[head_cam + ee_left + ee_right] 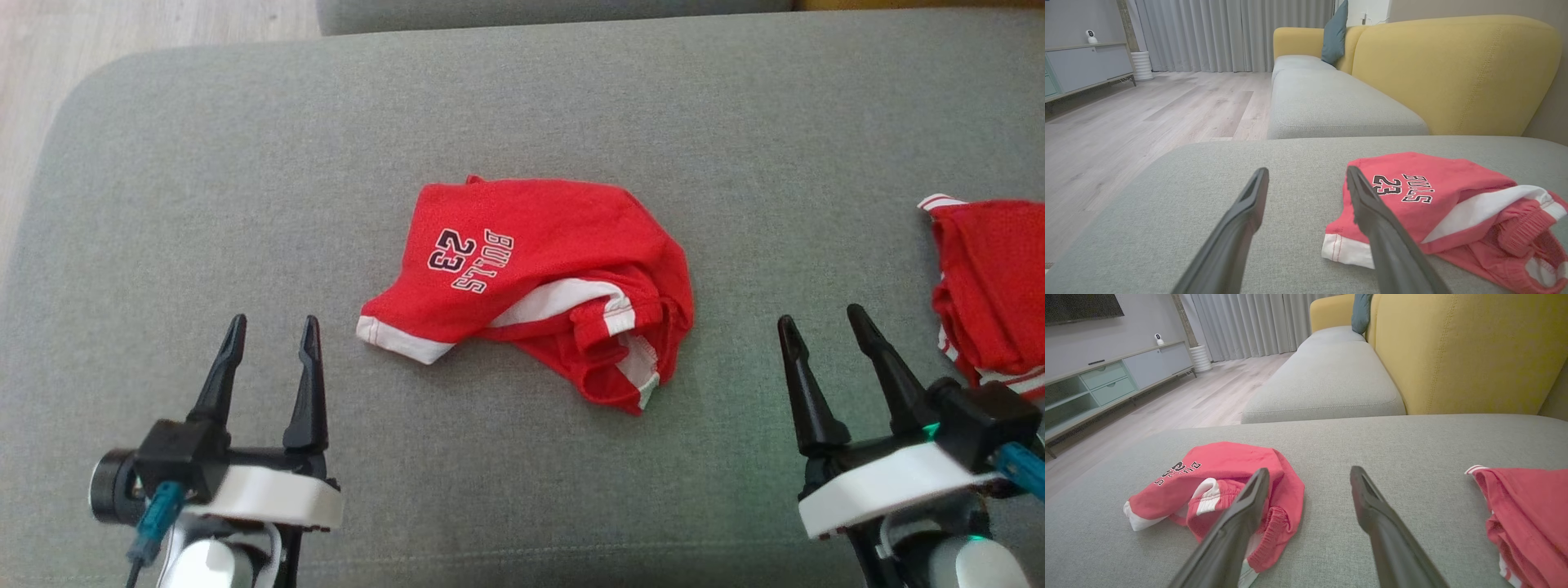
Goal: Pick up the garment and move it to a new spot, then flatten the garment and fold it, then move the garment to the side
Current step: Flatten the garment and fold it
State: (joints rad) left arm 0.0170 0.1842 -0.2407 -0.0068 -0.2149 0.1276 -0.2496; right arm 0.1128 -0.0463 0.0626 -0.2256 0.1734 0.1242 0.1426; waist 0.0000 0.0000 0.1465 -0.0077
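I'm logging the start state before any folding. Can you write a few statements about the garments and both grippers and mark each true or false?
1. The red shorts printed with 23 lie crumpled on the grey cushion. True.
2. The left gripper is shut on the shorts. False: its fingers are spread, hold nothing and are apart from the shorts.
3. A second red garment lies at the cushion's right side, near the right gripper. True.
4. The right gripper has lifted the second garment. False: its fingers are spread and empty, and that garment lies on the cushion.
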